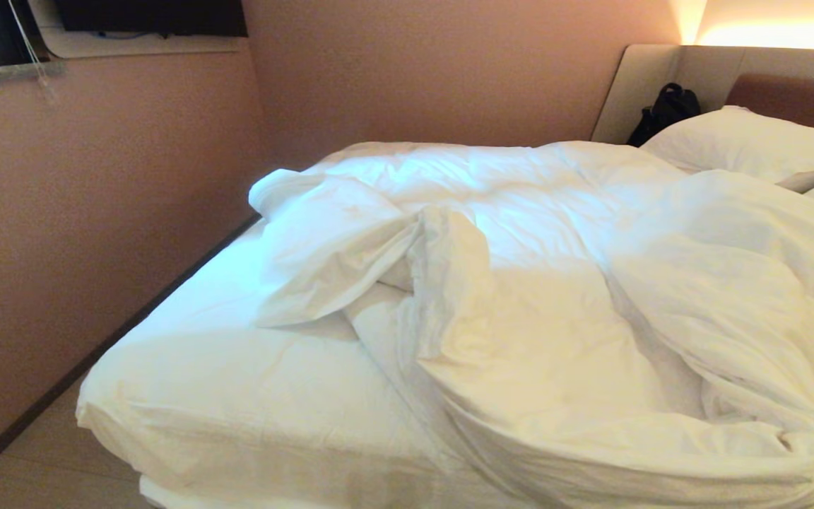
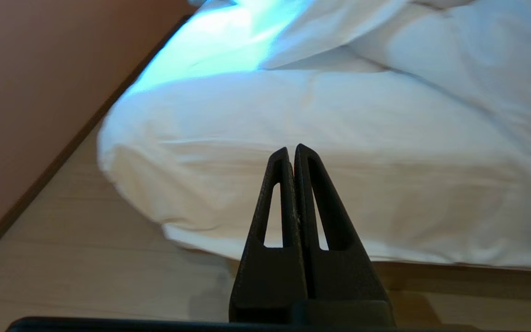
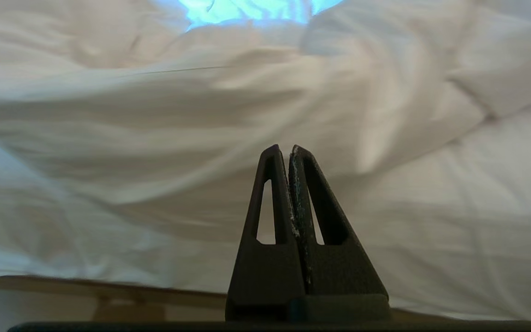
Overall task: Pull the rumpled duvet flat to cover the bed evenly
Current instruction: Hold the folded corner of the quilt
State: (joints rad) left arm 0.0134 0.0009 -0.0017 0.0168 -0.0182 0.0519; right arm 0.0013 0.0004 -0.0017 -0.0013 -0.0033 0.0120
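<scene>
The duvet point(image 1: 576, 297) is seen bunched in a rumpled heap over the middle and right side of the bed point(image 1: 188, 403), w/ 1 corner folded back twd the wall side, so the fitted sheet point(image 1: 237, 382) is left bare at the near left corner. 2 pillows point(image 1: 753, 141) are seen by the headboard point(image 1: 788, 92), a black bag point(image 1: 665, 109) beside them. The L gripper point(image 2: 292, 148) is held low before the bed's near left corner, fingers pressed together, nothing pinched; the bare sheet lies just ahead of its tips, the duvet farther beyond. The R gripper point(image 3: 284, 148) is likewise pressed together and empty, w/ duvet folds straight ahead of it, not touched.
</scene>
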